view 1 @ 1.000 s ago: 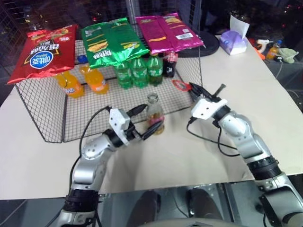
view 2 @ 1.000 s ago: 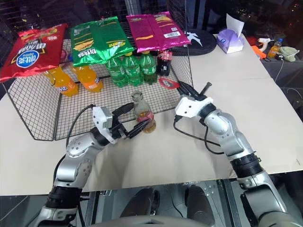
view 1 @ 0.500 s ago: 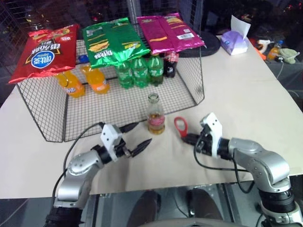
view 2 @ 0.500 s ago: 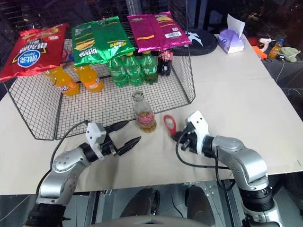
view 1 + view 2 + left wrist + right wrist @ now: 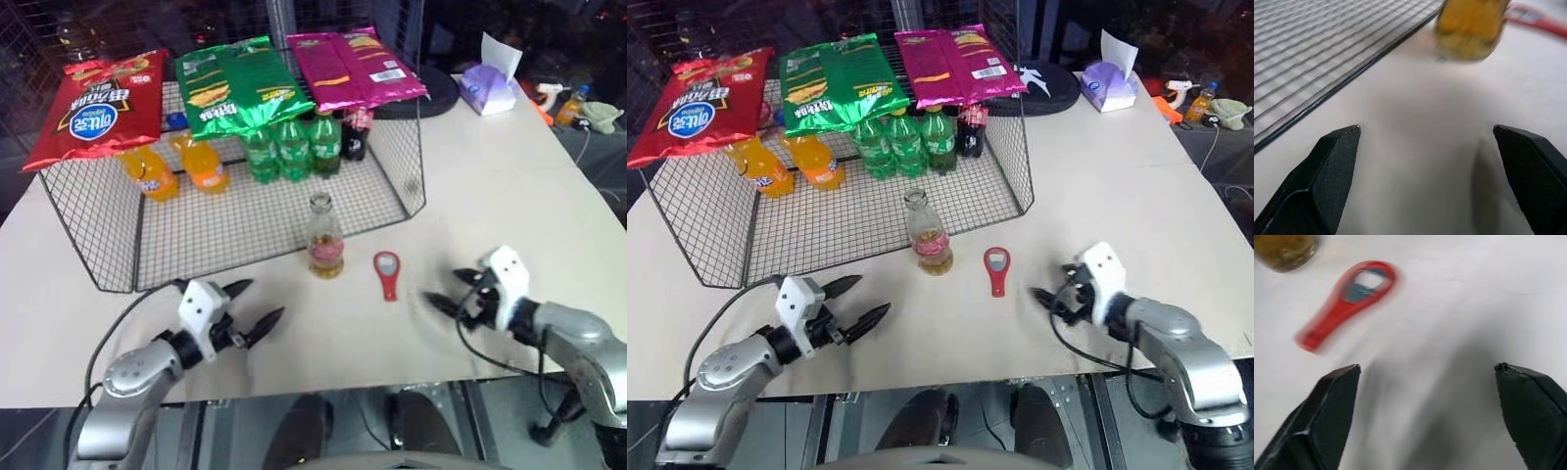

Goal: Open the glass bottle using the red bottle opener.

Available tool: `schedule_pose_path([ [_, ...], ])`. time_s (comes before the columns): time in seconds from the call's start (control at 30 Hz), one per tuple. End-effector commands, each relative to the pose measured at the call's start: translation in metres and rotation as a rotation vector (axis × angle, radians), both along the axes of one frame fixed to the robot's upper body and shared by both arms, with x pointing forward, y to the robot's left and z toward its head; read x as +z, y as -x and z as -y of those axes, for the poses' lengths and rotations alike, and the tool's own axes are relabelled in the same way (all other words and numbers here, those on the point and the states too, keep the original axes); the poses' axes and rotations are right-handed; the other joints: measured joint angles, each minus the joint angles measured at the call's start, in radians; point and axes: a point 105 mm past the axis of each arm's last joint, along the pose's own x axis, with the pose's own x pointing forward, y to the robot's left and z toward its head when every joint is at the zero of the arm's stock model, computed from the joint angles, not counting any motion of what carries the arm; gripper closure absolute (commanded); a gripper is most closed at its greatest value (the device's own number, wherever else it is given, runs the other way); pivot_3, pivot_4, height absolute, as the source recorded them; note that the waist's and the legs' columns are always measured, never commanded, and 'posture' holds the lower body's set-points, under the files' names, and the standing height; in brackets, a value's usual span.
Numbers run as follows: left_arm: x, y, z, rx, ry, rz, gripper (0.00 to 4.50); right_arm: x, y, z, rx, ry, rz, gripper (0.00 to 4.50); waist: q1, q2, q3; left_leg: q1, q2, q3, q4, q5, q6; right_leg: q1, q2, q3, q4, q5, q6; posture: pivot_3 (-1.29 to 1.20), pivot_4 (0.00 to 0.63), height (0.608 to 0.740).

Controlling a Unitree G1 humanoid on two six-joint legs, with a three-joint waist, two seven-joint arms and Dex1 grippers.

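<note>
The glass bottle stands upright on the pale table, just in front of the wire basket, with amber drink in its lower half. The red bottle opener lies flat on the table to its right, loop head towards the basket. It is also seen in the right wrist view, red bottle opener, ahead of the open fingers. My right gripper is open and empty, to the right of the opener and apart from it. My left gripper is open and empty, low over the table, front-left of the bottle.
A wire basket behind the bottle holds green bottles, orange bottles and a dark bottle. Red, green and pink snack bags lie on its top. A tissue box sits far right. The table's front edge runs just below both grippers.
My right gripper has opened and let go of the opener, which now lies on the table, and has drawn back to the right. My left gripper has pulled back from the bottle.
</note>
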Motion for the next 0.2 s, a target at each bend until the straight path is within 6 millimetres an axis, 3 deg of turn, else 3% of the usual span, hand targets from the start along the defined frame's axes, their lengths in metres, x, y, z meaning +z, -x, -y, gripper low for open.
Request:
schedule_pose_path([
  [0.03, 0.012, 0.006, -0.007, 0.001, -0.035, 0.043, 0.00, 0.011, 0.014, 0.014, 0.119, 0.090, 0.174, 0.04, -0.002, 0.000, 0.000, 0.001, 0.000, 0.000, 0.000, 0.000, 0.000, 0.001, 0.000, 0.000, 0.000, 0.000, 0.000, 0.00, 0.150, 0.740],
  [0.2, 0.014, 0.008, -0.015, 0.027, -0.065, 0.063, 0.00, 0.010, 0.021, 0.029, 0.139, -0.033, 0.174, 0.04, -0.005, 0.000, 0.000, 0.004, 0.002, 0.002, 0.000, -0.002, 0.004, 0.003, 0.001, 0.002, 0.001, 0.000, 0.000, 0.00, 0.150, 0.740],
])
